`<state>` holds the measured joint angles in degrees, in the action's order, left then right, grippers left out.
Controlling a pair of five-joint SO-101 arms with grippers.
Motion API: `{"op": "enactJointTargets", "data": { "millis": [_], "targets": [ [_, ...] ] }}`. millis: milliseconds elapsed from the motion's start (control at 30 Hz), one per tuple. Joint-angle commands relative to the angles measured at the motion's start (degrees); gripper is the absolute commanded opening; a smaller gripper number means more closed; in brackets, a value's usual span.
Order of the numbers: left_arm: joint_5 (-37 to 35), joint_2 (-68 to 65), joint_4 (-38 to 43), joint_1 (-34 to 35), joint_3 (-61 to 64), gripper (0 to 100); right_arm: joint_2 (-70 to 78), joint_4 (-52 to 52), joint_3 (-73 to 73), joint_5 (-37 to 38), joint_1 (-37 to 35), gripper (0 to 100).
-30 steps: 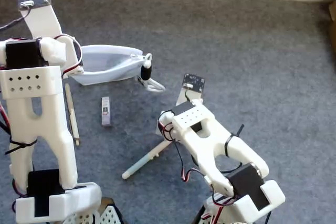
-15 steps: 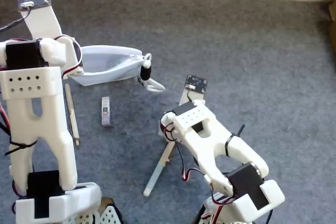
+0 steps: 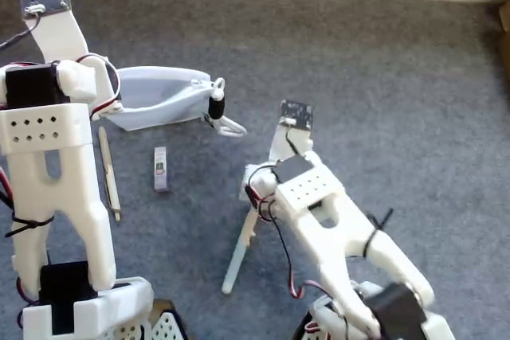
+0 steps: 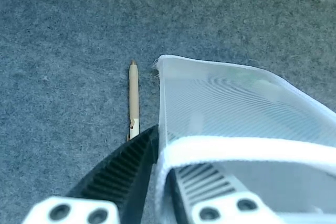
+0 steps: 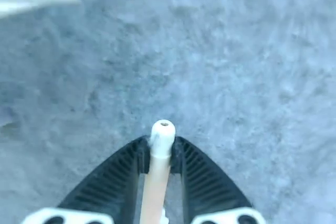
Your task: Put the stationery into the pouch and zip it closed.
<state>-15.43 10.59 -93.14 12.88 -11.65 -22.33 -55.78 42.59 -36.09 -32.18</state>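
The white mesh pouch [image 3: 163, 95] lies open at the back left, its black zip pull [image 3: 216, 107] at the right end. My left gripper [image 3: 110, 109] is shut on the pouch's left rim [image 4: 220, 148], one finger [image 4: 126, 163] outside the mesh. My right gripper [image 3: 255, 201] is shut on a white pen [image 3: 239, 248], which slants down toward the near edge. In the right wrist view the pen's end [image 5: 162, 132] sticks out between the jaws. A beige pencil [image 3: 109, 173] and a small grey eraser stick [image 3: 161, 169] lie on the carpet in front of the pouch.
Grey carpet [image 3: 398, 101] covers the whole surface, with open room to the right and behind. A white cord loop [image 3: 232, 127] trails from the zip pull. The pencil [image 4: 134, 98] lies just beside the pouch's corner.
The right arm has risen and stretched toward the pouch. The pen in its gripper swung from a flat diagonal to a steep slant. The left arm and pouch shifted slightly.
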Motion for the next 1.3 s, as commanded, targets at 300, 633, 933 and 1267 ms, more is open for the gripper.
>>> {"op": "enactJointTargets", "data": {
  "millis": [300, 633, 933, 1267],
  "targets": [
    [-0.6, 0.2, 0.8, 0.0, 0.0, 1, -23.5, 0.0, -1.2, 7.8, 0.3, 0.5],
    [-0.6, 0.5, 0.8, 0.0, 0.1, 1, -34.2, 7.3, -1.5, 14.3, -2.9, 0.5],
    [-0.6, 0.5, 0.8, 0.0, 0.1, 1, -37.8, 21.3, -1.8, 18.7, -6.4, 0.5],
    [-0.6, 0.5, 0.8, 0.0, 0.1, 1, -37.8, 35.3, -2.0, 18.7, -6.4, 0.5]
  ]
}}
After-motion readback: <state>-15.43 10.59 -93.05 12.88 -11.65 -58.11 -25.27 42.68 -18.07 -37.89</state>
